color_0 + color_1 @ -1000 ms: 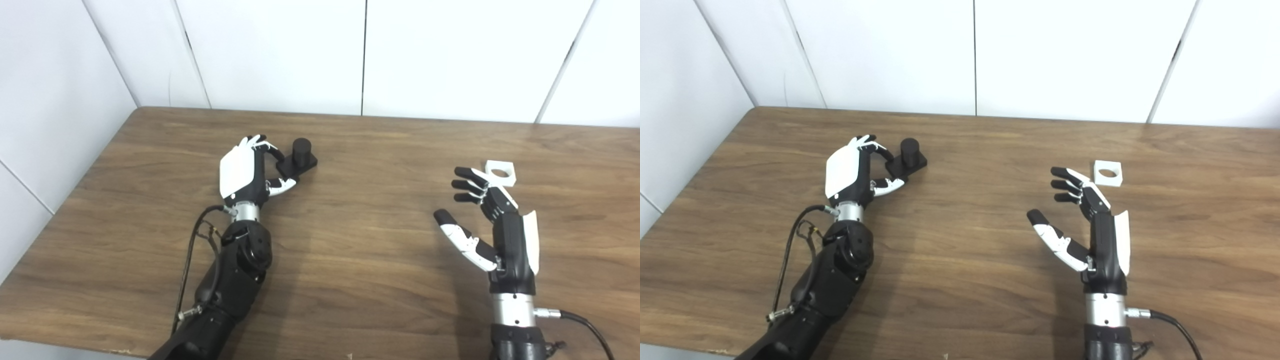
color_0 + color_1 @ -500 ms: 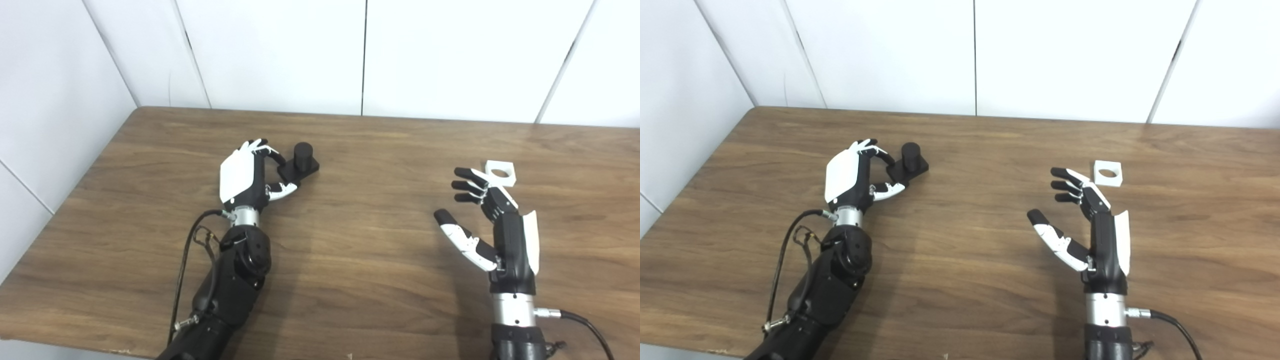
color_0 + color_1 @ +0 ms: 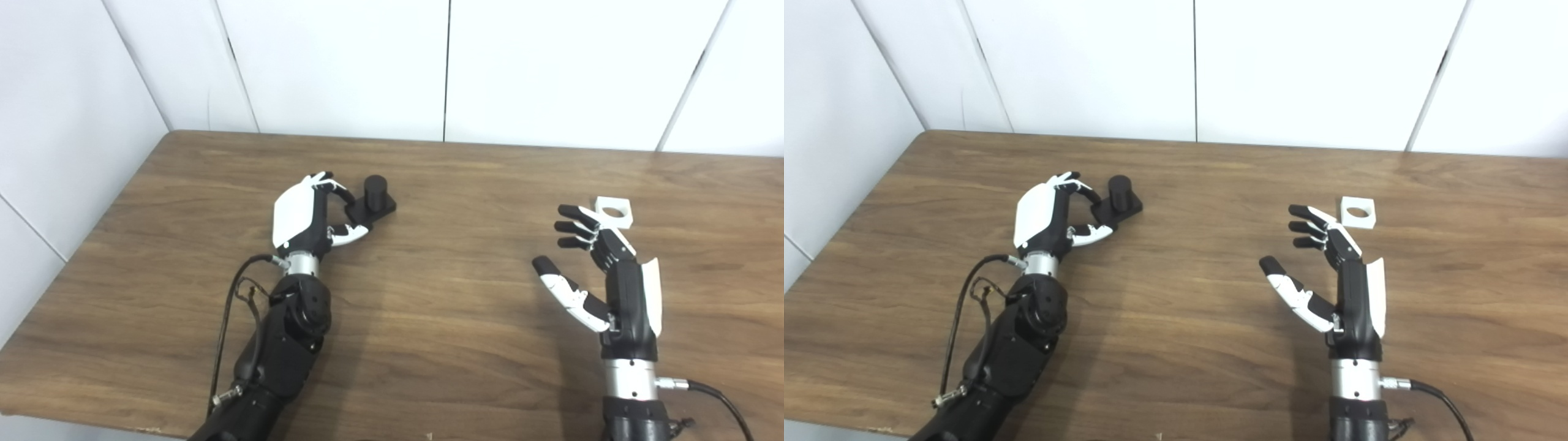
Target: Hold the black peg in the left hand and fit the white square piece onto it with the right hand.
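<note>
White wall panels are backing a wooden table (image 3: 429, 318). Left hand (image 3: 306, 214) is being held on the base edge of the black peg (image 3: 372, 197), fingers curled over the near-left corner, thumb under; peg is being kept roughly upright, base apparently tipped off the table (hard to confirm). Right hand (image 3: 1329, 269) is being held open, empty, palm facing left. White square piece (image 3: 1358, 212) is lying flat just beyond and right of its fingertips, hole up, apart from them, so a short forward-right reach is judged necessary.
</note>
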Available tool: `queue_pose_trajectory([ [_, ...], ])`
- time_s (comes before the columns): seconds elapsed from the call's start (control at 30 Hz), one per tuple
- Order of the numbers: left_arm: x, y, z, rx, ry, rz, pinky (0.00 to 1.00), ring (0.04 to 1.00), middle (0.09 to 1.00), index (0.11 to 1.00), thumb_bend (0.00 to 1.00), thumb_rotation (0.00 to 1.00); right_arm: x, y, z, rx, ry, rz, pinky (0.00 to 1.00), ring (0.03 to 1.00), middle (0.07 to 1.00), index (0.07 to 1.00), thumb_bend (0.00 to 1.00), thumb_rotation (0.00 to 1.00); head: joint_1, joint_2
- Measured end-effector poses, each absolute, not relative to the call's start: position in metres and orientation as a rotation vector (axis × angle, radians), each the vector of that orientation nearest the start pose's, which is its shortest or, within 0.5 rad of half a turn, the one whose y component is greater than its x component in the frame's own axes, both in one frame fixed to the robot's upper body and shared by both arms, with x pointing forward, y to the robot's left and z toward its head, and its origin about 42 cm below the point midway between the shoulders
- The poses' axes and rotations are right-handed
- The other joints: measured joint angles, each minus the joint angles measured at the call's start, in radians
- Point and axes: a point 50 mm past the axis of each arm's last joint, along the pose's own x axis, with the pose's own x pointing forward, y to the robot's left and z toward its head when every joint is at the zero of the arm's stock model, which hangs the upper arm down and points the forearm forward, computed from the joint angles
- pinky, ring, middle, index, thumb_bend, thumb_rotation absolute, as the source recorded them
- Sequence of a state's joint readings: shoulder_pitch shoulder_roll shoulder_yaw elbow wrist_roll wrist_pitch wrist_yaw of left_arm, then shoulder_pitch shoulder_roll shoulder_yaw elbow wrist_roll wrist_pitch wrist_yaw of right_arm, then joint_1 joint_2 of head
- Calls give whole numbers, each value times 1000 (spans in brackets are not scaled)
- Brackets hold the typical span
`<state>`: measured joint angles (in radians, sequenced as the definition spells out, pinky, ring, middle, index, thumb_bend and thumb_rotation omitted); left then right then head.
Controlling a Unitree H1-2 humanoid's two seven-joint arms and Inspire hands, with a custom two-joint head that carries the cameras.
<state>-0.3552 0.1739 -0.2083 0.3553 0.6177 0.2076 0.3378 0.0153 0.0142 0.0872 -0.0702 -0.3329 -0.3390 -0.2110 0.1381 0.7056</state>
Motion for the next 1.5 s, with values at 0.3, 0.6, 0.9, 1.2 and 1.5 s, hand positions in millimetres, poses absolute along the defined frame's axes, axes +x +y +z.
queue_pose_trajectory([
  [0.3,389,206,111,899,-44,109,869,930,880,490,522,78,272,-186,135,-250,-440,-86,608,705,763,722,531,381,-2,0],
  [0.6,378,192,111,857,-56,-5,865,936,895,491,522,79,272,-187,136,-249,-446,-92,611,707,766,736,514,375,-51,0],
  [0.9,361,176,114,844,-95,-118,875,943,903,491,522,79,273,-194,136,-249,-426,-131,617,706,771,733,523,347,-63,3],
  [1.2,345,166,116,830,-117,-197,869,950,911,492,522,79,272,-207,137,-263,-391,-175,607,698,768,743,515,315,-92,5],
  [1.5,321,161,120,822,-140,-285,860,943,908,492,522,80,271,-211,137,-268,-368,-191,614,701,772,742,514,317,-123,6],
])
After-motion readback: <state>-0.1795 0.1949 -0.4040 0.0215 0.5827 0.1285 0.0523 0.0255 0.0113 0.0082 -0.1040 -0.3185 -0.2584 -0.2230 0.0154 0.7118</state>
